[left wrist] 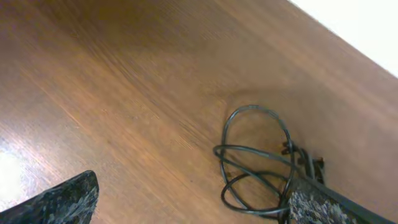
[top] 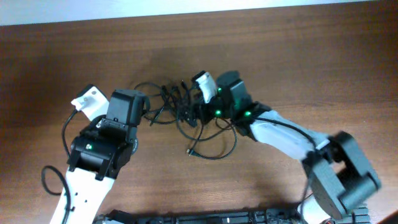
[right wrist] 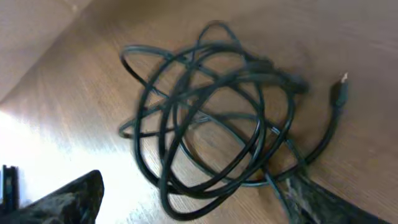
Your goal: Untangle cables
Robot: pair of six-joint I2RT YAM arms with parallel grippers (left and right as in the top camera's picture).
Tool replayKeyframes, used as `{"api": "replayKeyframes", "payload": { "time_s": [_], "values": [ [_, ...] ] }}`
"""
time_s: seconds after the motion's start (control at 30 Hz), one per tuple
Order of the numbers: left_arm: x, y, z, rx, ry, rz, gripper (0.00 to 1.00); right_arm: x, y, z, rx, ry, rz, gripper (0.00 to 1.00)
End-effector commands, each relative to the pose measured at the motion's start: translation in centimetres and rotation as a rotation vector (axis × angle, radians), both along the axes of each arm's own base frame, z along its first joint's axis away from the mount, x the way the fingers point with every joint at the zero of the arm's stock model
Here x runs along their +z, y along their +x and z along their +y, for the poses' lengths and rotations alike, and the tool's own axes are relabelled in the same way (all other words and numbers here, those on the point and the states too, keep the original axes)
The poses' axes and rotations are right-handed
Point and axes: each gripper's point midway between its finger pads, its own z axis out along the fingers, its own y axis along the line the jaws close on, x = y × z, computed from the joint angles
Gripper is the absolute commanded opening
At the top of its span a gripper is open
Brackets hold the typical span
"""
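Your right claw (right wrist: 193, 180) hangs released over the tangled cables (right wrist: 211, 112) on the desk (right wrist: 56, 106), probably poised to pinch; left claw (left wrist: 193, 183) released beside them.

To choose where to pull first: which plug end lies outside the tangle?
The plug with the bright tip, at the right of the right wrist view: it juts clear of the looped cables.
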Motion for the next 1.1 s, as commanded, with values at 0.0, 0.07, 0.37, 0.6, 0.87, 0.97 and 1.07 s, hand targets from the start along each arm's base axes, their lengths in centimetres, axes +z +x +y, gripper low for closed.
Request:
{"api": "replayKeyframes", "payload": {
  "time_s": [0.0,0.07,0.37,0.6,0.87,0.97,1.07],
  "values": [
    [-0.9,0.3,-0.4,-0.015,-0.004,0.04,0.99,-1.7,0.6,0.3,-0.038,-0.01,0.029,0.88],
    [-1.2,0.2,-0.8,-0.031,-0.029,0.048,0.99,-2.0,0.9,0.1,-0.059,-0.026,0.024,0.86],
    [-2.0,0.0,-2.9,-0.1,-0.132,0.088,0.99,-6.1,2.6,-3.2,-0.235,-0.208,0.041,0.7],
    [-2.3,-0.1,-3.5,-0.119,-0.16,0.099,0.75,-2.0,2.4,-2.9,-0.222,-0.162,0.001,0.04],
    [-3.0,-0.6,-6.1,-0.206,-0.291,0.148,0.99,28.0,-2.9,-11.0,-0.406,-0.023,-0.537,0.04],
    [-2.8,-0.5,-7.7,-0.33,-0.302,0.163,0.99,35.2,-5.7,-13.5,-0.463,0.067,-0.694,0.04],
    [-1.4,0.8,-10.7,-0.652,-0.243,0.108,0.99,42.2,-8.0,-15.3,-0.509,0.187,-0.819,0.04]
  ]
}}
